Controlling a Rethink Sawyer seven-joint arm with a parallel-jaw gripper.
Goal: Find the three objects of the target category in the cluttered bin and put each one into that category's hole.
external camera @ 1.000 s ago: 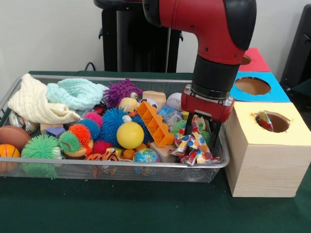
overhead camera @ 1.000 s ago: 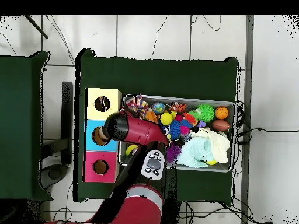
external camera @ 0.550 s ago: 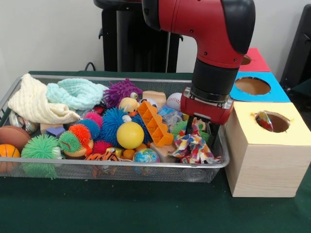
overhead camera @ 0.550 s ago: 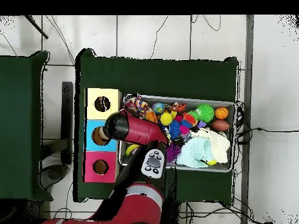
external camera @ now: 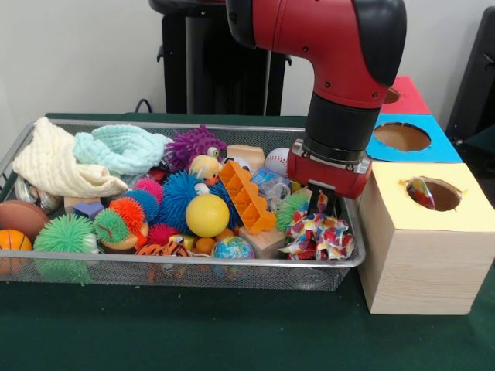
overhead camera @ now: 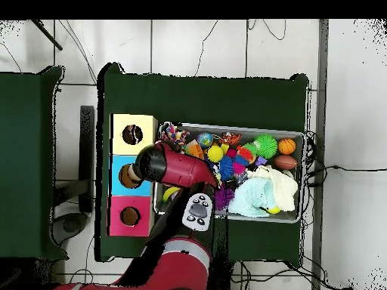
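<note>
**Arm low over the bin's box-side end, fingers in the patterned cloth**

On your front view the dark green surface (external camera: 193, 332) fills the bottom, and the wire mesh bin (external camera: 178, 272) spans it from 9 o'clock to past centre. The red and black arm (external camera: 340, 93) drops in from 12 o'clock and ends over the bin's 3 o'clock end. Beside that end stands the wooden box with the yellow top (external camera: 421, 247), touching or just clear of the bin rim; a scrap of patterned cloth shows inside its hole (external camera: 433, 193). Behind it lie the blue-topped box (external camera: 406, 139) and the red-topped box (external camera: 406, 94).

The gripper's fingers are down in the multicoloured patterned cloth (external camera: 319, 236), which lies bunched in the bin's corner at roughly 4 o'clock. The jaws are closed on the cloth.

Elsewhere in the bin: a cream cloth (external camera: 54, 162) and a teal knitted cloth (external camera: 124, 148) at 10 o'clock, an orange toothed block (external camera: 246, 197), a yellow ball (external camera: 206, 215).
</note>
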